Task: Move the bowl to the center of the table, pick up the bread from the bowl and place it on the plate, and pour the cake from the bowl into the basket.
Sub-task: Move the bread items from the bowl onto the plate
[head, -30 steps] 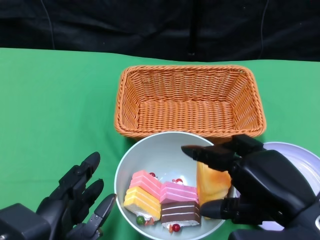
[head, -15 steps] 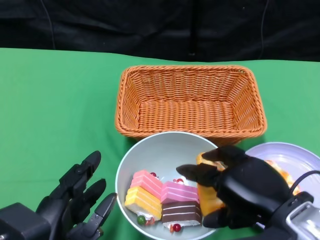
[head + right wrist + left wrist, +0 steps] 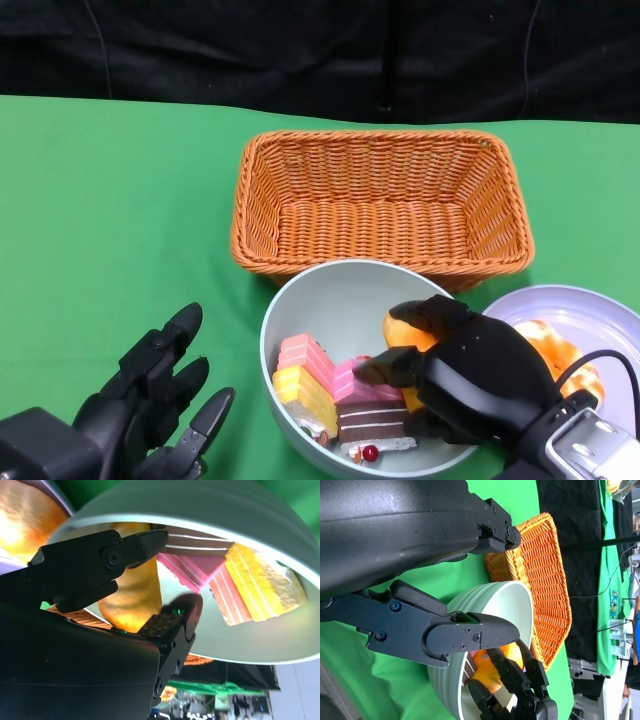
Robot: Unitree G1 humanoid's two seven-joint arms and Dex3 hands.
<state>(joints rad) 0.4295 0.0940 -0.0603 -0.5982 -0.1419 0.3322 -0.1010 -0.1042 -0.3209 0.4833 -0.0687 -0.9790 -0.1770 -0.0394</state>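
Observation:
The pale green bowl (image 3: 330,290) stands in front of the basket and seems to lean to one side. In it lie an orange bread (image 3: 400,325) and four striped cake pieces: two pink, one yellow and one chocolate (image 3: 368,422). My right hand (image 3: 470,385) reaches into the bowl and is closing on the bread. The right wrist view shows the bread (image 3: 132,592) between a finger and the thumb. My left hand (image 3: 150,400) hovers open above the cloth left of the bowl, holding nothing. The purple plate (image 3: 600,315) lies to the right.
The orange wicker basket (image 3: 380,200) stands just behind the bowl, nothing in it. An orange bread-like piece (image 3: 555,345) lies on the plate, partly behind my right hand. Green cloth spreads out to the left, with a black curtain at the far edge.
The bowl has slid to the right and the cakes have shifted inside it. My right hand has sunk lower and its fingers are closing round the bread. My left hand has stayed put.

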